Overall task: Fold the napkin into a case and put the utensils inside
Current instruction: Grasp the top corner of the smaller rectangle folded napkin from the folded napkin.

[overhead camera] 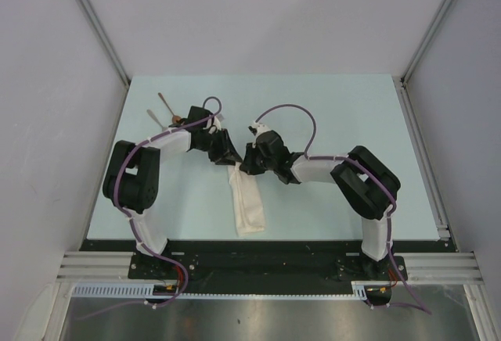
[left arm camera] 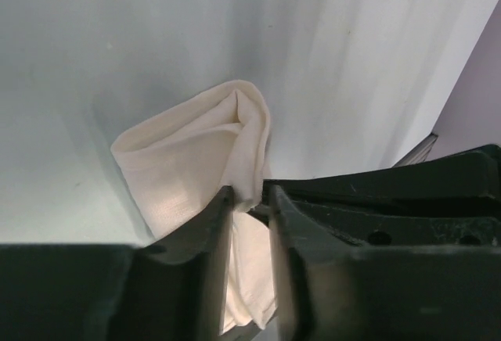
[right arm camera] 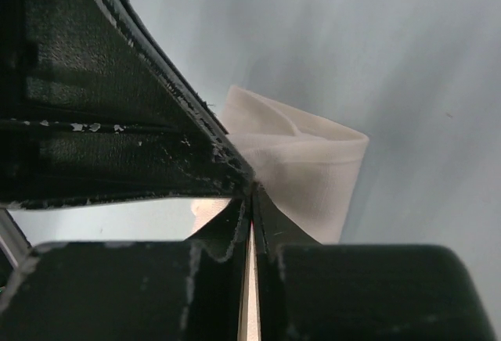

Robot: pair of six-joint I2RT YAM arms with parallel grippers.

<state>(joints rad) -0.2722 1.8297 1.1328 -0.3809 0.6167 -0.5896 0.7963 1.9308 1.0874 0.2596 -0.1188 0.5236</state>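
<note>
Top external view: cream-white cloth napkin (overhead camera: 249, 208) lies as a narrow folded strip on the pale green table (overhead camera: 337, 138), with both grippers at its far end.

Soft, light and limp, the napkin will likely sag and come unfolded if lifted by a single layer. I judge the best hold to be at the far corners, pinching all layers together and staying low to the table. In the left wrist view the left gripper (left arm camera: 249, 196) has its fingers slightly parted, with a raised fold of cloth standing loosely in the gap. The right gripper (right arm camera: 250, 188) has its fingers pressed together on what looks like a thin edge of the cloth. Well apart at the far left lie the small silver metal fork (overhead camera: 156, 119) and the slim copper-bowled spoon (overhead camera: 168, 106), not yet inside the napkin. Hard and smooth, they may slip in the fingers.
</note>
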